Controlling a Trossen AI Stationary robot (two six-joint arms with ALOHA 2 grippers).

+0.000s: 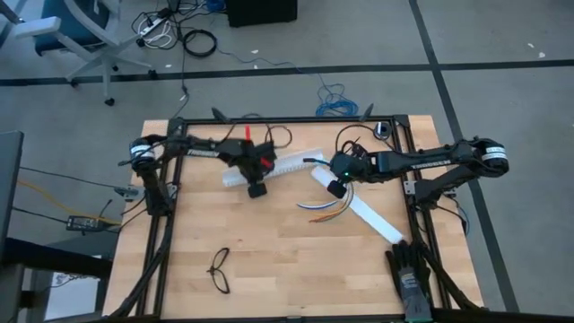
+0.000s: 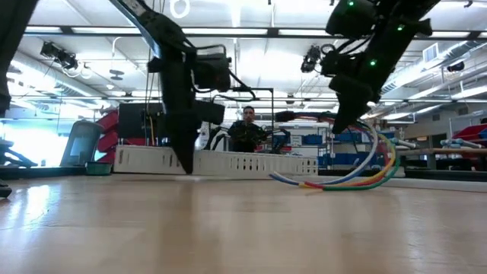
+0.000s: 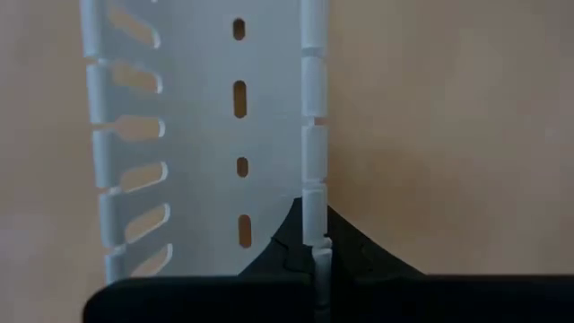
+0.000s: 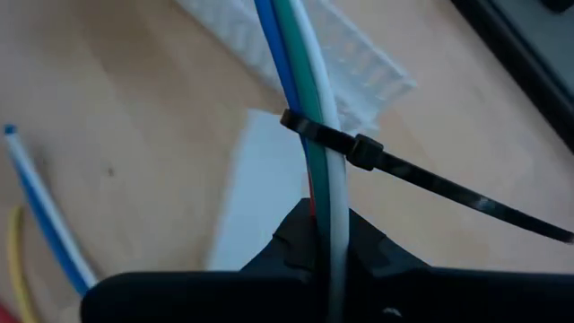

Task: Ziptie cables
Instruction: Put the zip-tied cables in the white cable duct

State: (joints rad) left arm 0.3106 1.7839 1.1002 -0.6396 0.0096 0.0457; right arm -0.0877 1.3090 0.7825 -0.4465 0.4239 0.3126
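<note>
The right gripper (image 4: 327, 247) is clamping the cables (image 4: 309, 135) and holding the bundle lifted above the wooden table (image 1: 287, 260), its coloured free ends (image 2: 358, 179) drooping down toward the tabletop. The ziptie (image 4: 430, 184) is already looping around the wires just beyond the right fingertips, its head sitting against the bundle and its dark tail trailing off to one side. The left gripper (image 3: 316, 260), near the table's back edge, is pinching one side wall of the white slotted cable duct (image 3: 224, 117), its fingers closed on that wall. The step in hand looks like routing; next, the right gripper probably needs to carry the tied cables over to the duct and lay them into it.
</note>
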